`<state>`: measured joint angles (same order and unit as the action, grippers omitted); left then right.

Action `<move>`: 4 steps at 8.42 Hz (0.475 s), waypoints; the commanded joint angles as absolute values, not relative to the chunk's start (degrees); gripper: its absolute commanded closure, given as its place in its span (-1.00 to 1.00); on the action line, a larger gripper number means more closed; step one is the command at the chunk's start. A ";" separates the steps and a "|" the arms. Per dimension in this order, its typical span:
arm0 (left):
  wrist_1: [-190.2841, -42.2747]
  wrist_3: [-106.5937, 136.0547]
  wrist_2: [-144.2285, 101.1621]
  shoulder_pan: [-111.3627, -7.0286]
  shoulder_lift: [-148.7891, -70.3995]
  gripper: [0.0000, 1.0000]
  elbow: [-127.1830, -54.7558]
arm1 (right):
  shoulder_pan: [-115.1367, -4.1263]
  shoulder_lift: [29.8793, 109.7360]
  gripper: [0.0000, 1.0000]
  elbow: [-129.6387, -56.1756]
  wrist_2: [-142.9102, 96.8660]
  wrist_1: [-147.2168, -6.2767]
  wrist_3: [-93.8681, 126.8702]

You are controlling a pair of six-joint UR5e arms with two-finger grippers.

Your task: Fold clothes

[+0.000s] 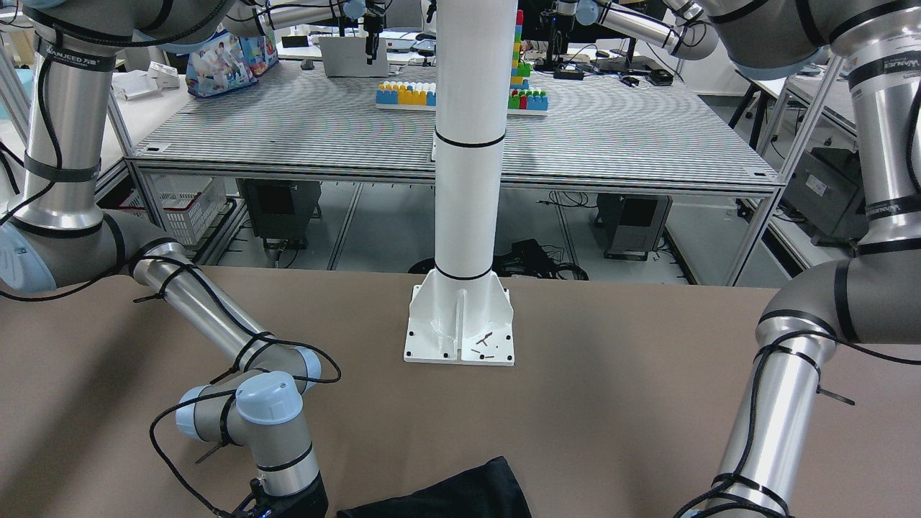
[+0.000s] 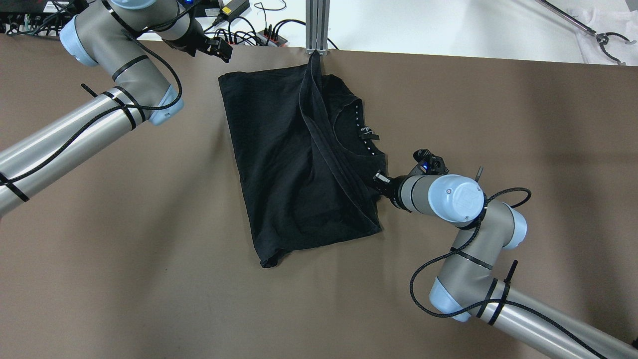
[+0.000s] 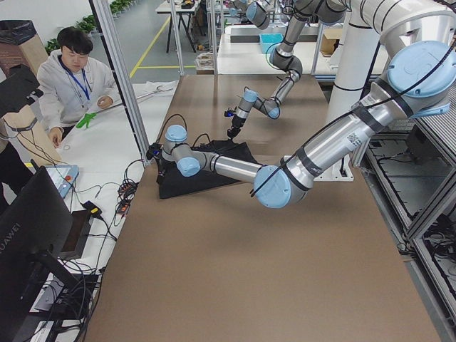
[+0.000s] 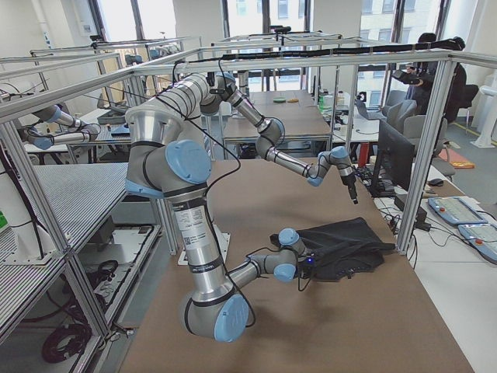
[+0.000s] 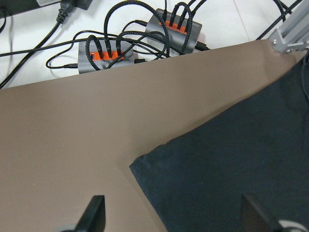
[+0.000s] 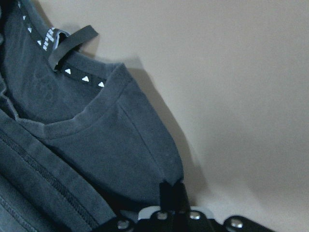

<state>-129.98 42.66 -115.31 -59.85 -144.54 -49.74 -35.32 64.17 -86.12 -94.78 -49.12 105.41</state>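
The clothes [image 2: 294, 164], one black garment with small white triangles along its collar [image 6: 82, 77], lie partly folded in the middle of the brown table [image 2: 498, 124]. One flap is doubled over along a diagonal crease. My right gripper [image 2: 377, 185] is at the garment's right edge, just below the collar. In the right wrist view that gripper [image 6: 172, 191] is shut on the fabric edge. My left gripper [image 2: 224, 50] hovers over the far left corner of the clothes [image 5: 231, 169]. Its fingers [image 5: 94, 212] are wide apart, open, with nothing held.
A white pole on a bolted base [image 1: 460, 324] stands at the table's robot side. Power strips with cables [image 5: 135, 48] and an aluminium post [image 2: 317, 25] sit just beyond the far edge. A person [image 3: 71, 78] sits at a side bench.
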 commanded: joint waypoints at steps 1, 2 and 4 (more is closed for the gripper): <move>-129.99 42.89 -115.31 -59.85 -144.41 -1.00 -49.75 | -33.50 70.19 1.00 -93.22 -94.75 -49.22 105.38; -130.16 43.67 -115.31 -59.85 -144.40 -1.00 -49.92 | -30.35 73.70 1.00 -97.52 -92.74 -49.22 105.38; -130.17 45.70 -115.31 -58.54 -142.31 -1.00 -53.42 | -25.59 80.82 1.00 -104.56 -89.40 -49.48 105.38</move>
